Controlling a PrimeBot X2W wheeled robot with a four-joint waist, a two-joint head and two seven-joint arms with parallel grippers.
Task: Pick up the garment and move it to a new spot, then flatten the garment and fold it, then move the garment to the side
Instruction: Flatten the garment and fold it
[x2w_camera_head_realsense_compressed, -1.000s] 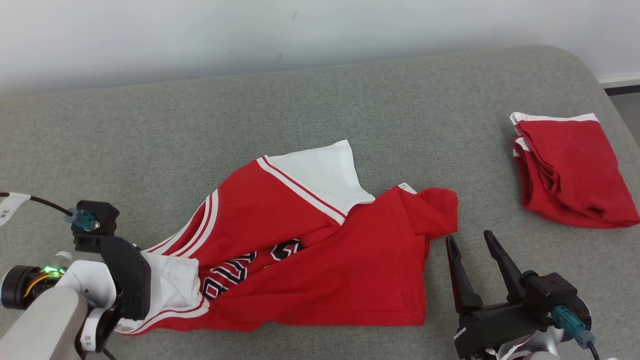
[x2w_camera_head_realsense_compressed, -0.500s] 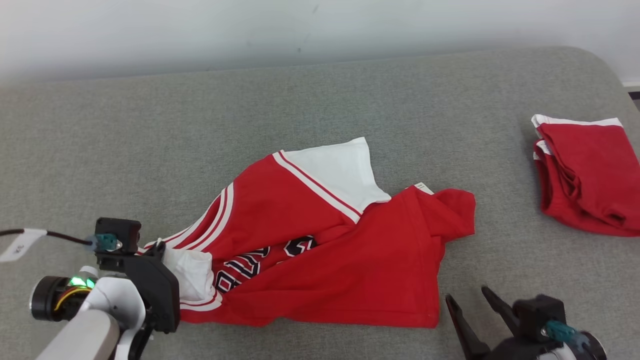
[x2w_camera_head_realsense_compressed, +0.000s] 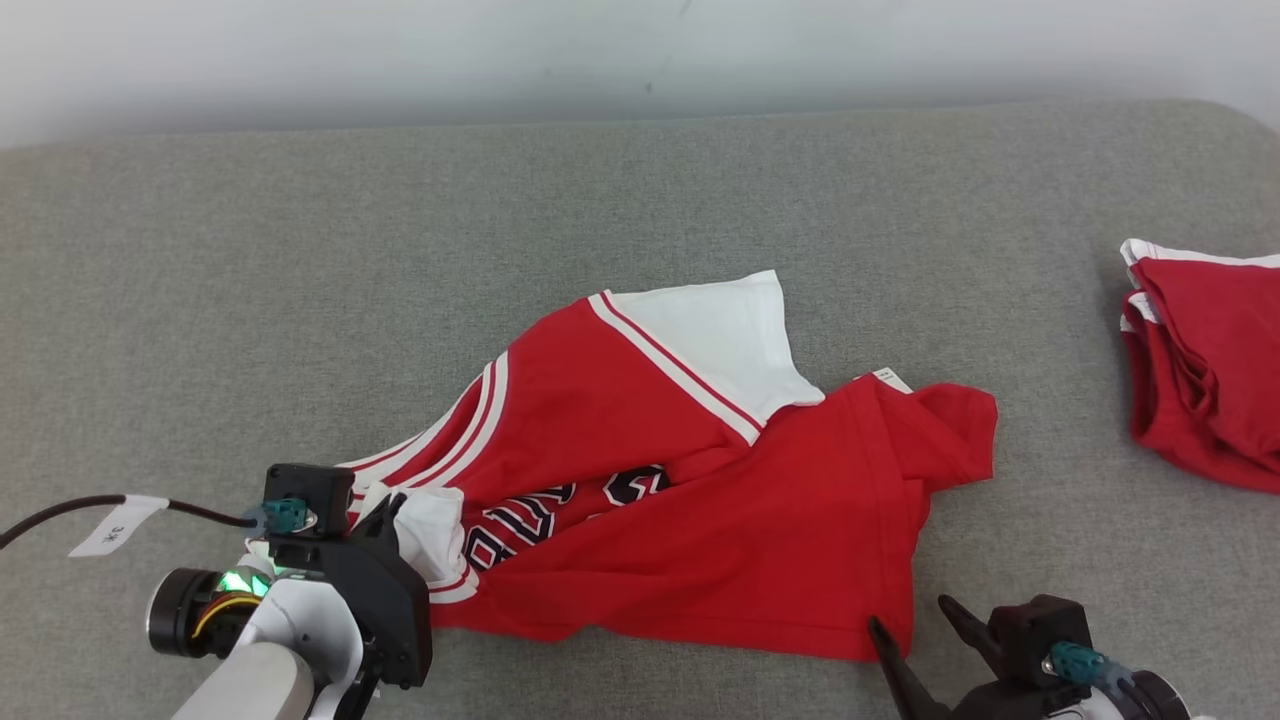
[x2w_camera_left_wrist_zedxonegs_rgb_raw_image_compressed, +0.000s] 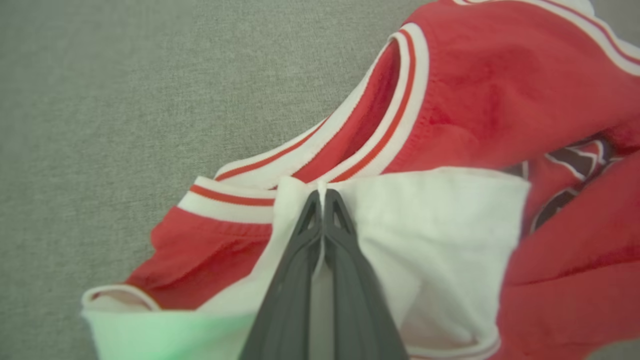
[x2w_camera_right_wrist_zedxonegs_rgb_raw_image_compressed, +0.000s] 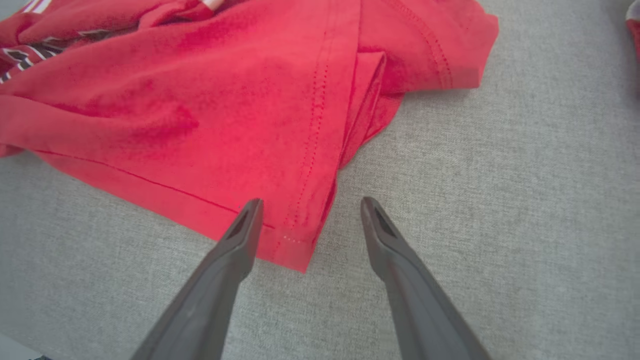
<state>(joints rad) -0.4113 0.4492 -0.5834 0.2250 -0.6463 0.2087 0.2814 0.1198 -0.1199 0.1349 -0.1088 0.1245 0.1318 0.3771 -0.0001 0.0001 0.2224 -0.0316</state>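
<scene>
The whole head view has slid sideways, so the camera has turned. Measured against the garment (x2w_camera_head_realsense_compressed: 700, 480), the right gripper (x2w_camera_right_wrist_zedxonegs_rgb_raw_image_compressed: 310, 202) has dropped to the lower right of the frame. The left gripper (x2w_camera_left_wrist_zedxonegs_rgb_raw_image_compressed: 322, 195), at lower left, has its 2 fingers pressed together, pinching the white sleeve (x2w_camera_left_wrist_zedxonegs_rgb_raw_image_compressed: 425, 240). The right gripper's 2 fingers are spread wide around the hem corner (x2w_camera_right_wrist_zedxonegs_rgb_raw_image_compressed: 295, 250), holding nothing. The garment lies crumpled mid-frame on the grey surface (x2w_camera_head_realsense_compressed: 600, 200). There are 2 red pieces; the folded one (x2w_camera_head_realsense_compressed: 1210, 380) is at the right edge.
</scene>
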